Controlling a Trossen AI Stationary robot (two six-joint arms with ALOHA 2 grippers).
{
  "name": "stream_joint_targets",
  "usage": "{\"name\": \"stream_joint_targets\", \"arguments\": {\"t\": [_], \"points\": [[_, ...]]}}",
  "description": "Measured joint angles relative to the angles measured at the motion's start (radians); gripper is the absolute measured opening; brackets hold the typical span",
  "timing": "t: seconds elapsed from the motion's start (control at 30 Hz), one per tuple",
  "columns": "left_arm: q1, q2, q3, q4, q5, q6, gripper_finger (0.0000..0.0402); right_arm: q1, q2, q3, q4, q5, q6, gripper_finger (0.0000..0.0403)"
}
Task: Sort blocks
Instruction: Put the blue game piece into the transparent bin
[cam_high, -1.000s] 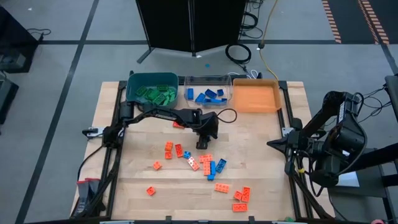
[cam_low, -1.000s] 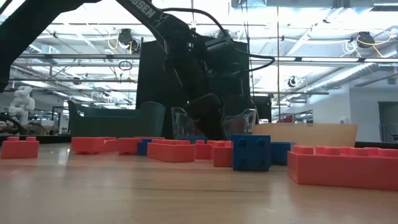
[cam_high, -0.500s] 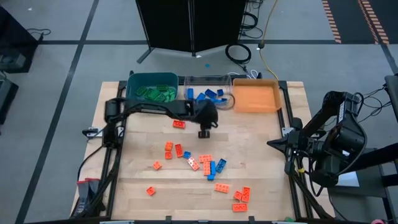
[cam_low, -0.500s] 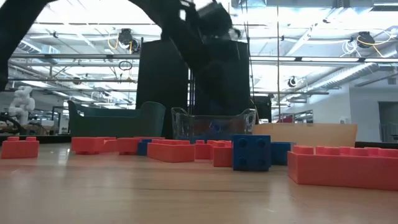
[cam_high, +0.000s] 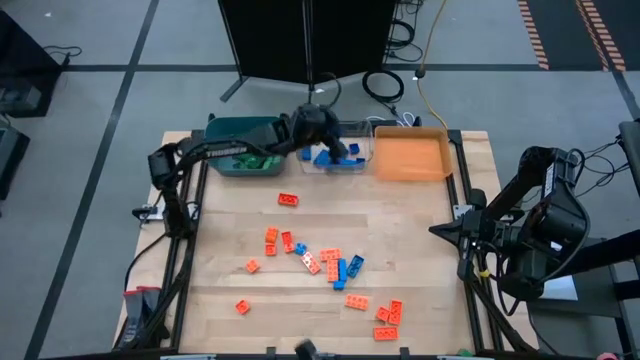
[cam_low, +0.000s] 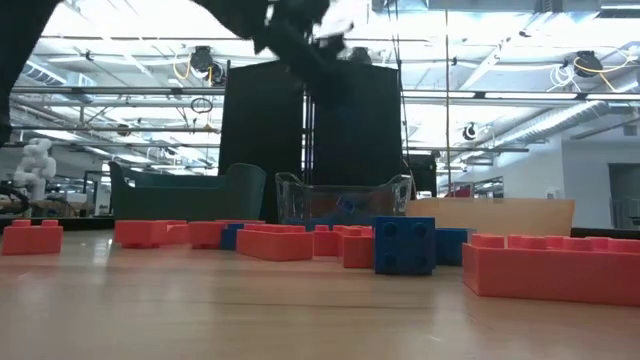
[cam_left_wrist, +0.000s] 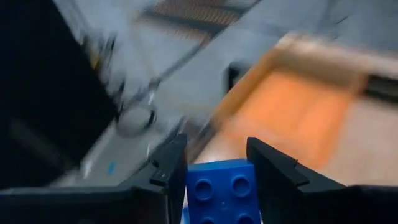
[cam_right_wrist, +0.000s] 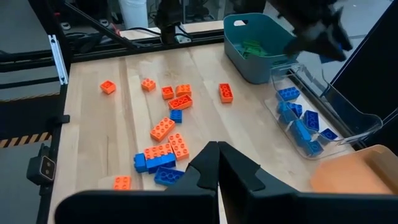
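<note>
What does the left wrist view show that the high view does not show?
Only the left wrist view shows the blue block clamped between the left gripper fingers. Only the high view shows the whole table, the teal bin with green blocks, the scattered orange-red blocks, and the right gripper parked shut at the table's right edge. Both show the orange bin.

held block (cam_left_wrist: 221, 190): blue, studded, between the left tool's (cam_left_wrist: 216, 180) dark fingers
loose blocks (cam_high: 322, 262): mostly orange-red, a few blue
far-left bin (cam_high: 222, 128): teal, green blocks inside
middle bin (cam_high: 362, 128): clear, blue blocks inside
far-right bin (cam_high: 410, 157): orange
tabletop (cam_high: 420, 230): pale wood grain
right tool (cam_right_wrist: 217, 163): black
</note>
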Motion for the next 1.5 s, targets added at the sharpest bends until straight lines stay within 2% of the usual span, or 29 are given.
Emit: {"name": "stream_joint_targets", "arguments": {"t": [0.1,0.27,0.6,0.87,1.07,1.23,1.33,1.4,1.5], "points": [[0.070,0.044,-0.001,-0.048,0.002,-0.057,0.0143,0.000,0.000,0.000,0.003,-0.001,0.001,0.0000],[0.138,0.108,-0.001,-0.116,0.081,-0.118,0.0143,0.000,0.000,0.000,0.003,-0.004,0.002,0.0000],[0.143,0.157,-0.001,-0.203,0.147,-0.145,0.0143,0.000,0.000,0.000,-0.001,-0.002,-0.005,0.0000],[0.147,0.156,-0.001,-0.212,0.154,-0.142,0.0214,0.000,0.000,0.000,-0.004,-0.001,-0.005,0.0000],[0.143,0.150,0.004,-0.210,0.259,-0.092,0.0240,0.000,0.000,0.000,-0.003,-0.002,-0.005,0.0000],[0.118,0.110,0.058,-0.227,0.454,-0.146,0.0243,0.000,0.000,0.000,-0.002,-0.003,-0.005,0.0000],[0.072,0.071,0.073,-0.227,0.551,-0.170,0.0244,0.000,0.000,0.000,-0.001,-0.003,-0.005,0.0000],[0.023,0.054,0.074,-0.227,0.577,-0.159,0.0244,0.000,0.000,0.000,-0.001,-0.002,-0.005,0.0000],[-0.070,0.047,0.074,-0.229,0.604,-0.070,0.0244,0.000,0.000,0.000,-0.001,-0.001,-0.005,0.0000]]}}
